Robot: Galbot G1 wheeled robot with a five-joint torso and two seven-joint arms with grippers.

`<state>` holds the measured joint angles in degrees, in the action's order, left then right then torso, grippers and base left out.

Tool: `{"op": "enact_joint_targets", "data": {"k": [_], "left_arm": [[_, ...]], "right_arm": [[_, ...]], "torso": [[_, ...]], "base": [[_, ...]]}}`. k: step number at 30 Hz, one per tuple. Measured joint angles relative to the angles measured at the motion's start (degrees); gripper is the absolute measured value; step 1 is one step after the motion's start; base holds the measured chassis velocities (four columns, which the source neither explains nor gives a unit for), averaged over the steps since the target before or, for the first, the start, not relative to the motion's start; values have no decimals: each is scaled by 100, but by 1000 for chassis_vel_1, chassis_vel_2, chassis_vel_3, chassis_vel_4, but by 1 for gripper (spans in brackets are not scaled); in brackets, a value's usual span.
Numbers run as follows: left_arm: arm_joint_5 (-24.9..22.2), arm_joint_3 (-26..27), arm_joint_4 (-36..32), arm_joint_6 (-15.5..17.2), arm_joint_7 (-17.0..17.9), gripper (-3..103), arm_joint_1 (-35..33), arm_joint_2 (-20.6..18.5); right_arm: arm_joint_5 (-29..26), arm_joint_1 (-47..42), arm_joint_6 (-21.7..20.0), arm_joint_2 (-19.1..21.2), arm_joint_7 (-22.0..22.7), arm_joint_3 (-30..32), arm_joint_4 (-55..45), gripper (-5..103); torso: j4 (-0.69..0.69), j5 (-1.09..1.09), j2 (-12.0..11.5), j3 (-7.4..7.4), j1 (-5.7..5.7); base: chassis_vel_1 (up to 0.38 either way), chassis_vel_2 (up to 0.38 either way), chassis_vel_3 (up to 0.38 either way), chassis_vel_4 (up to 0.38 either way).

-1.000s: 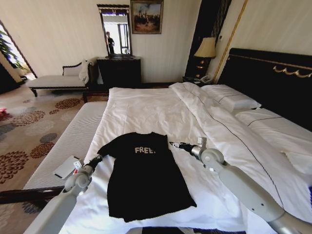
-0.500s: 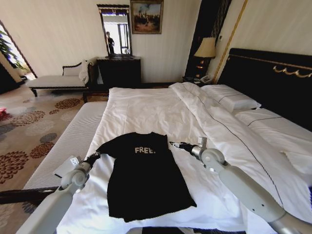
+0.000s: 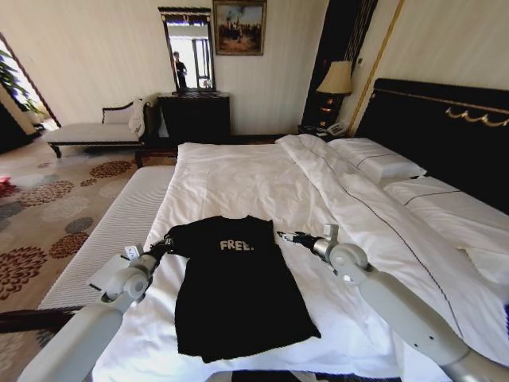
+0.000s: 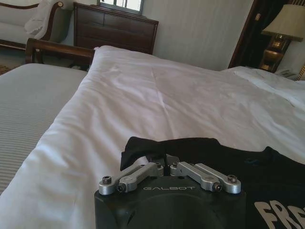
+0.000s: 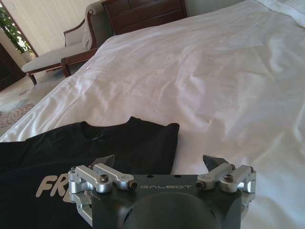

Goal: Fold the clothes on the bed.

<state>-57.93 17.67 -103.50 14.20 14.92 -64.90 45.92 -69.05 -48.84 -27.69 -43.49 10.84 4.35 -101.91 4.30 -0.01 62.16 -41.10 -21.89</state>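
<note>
Black T-shirt [image 3: 235, 282] lies flat near the foot of the bed [image 3: 238, 179], collar toward the far edge, long axis running away from us. Left gripper [image 3: 165, 243] has its fingers clamped on the left sleeve, not yet tucked inward. Right gripper [image 3: 284, 235] is just beside the right sleeve, fingers apart. We should keep the sleeve fold parallel to that axis and pull evenly.

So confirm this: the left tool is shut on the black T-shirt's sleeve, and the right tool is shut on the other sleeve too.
Not quite. The left tool is shut on the black T-shirt at its sleeve, but the right tool is open, its fingers spread apart beside the other sleeve on the bed, gripping nothing. The right wrist view shows it.
</note>
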Motion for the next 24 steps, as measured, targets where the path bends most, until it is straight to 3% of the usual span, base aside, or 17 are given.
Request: {"op": "enact_joint_targets", "data": {"k": [13,24], "left_arm": [[-43,-1577,259,50,126,1,1233,-155],[11,-2192,409,6,81,1,1736,-146]], "right_arm": [[86,-48,28,-38,-34,3,16,100],[122,-41,53,-43,-76,-15,84,100]], "torso": [[1,0,0,0,0],[1,1,0,0,0]], "base": [[0,0,0,0],[0,0,0,0]]}}
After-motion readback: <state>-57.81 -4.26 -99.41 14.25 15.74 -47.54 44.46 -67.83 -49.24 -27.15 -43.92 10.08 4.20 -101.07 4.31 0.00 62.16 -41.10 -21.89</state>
